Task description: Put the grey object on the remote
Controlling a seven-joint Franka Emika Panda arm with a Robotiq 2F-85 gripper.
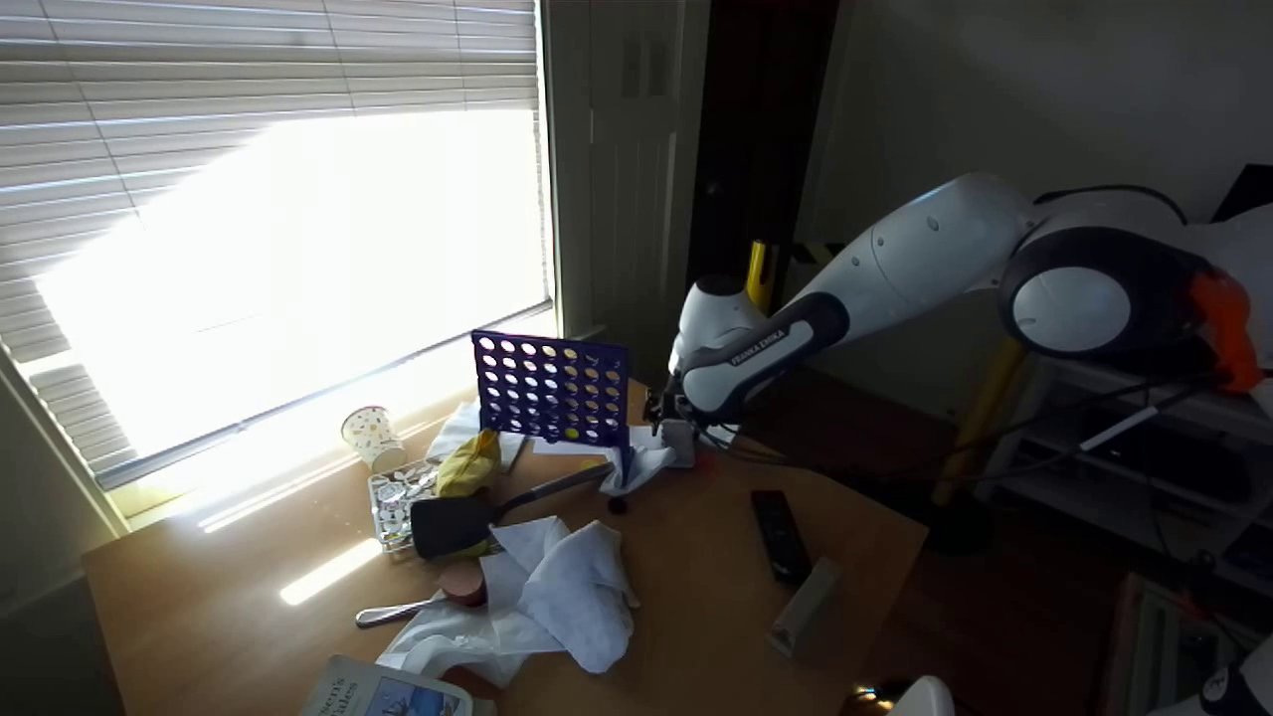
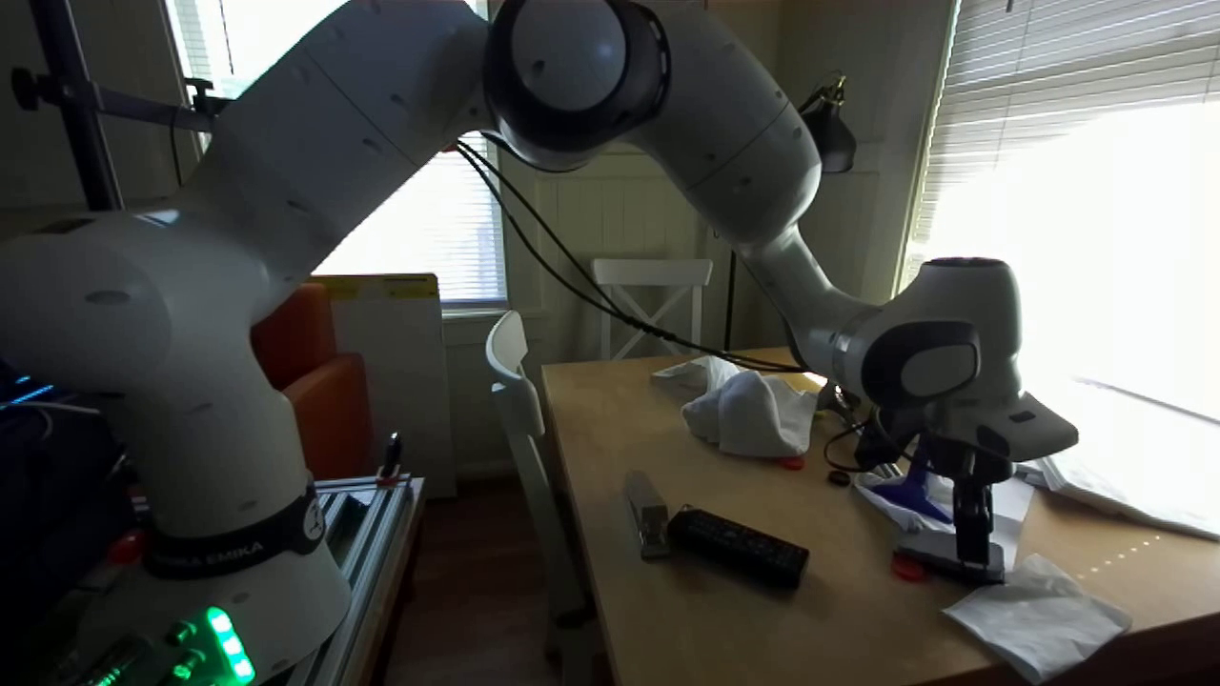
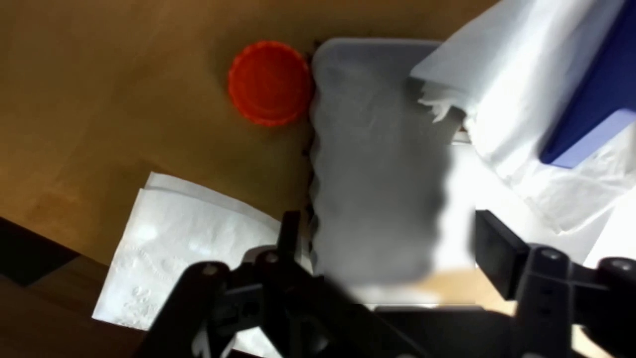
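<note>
The grey scalloped-edged slab on the tabletop is straddled near 1 end by the gripper, whose 2 fingers are spread wide with nothing gripped, the slab's long axis set across their closing direction, the black remote control well apart.

We've got a grey obj., blk remote, blk gripper, red disc, wht napkin; also dk blue rack w/ rows of round holes, whitish cup w/ small dots, lt brn tabletop.
</note>
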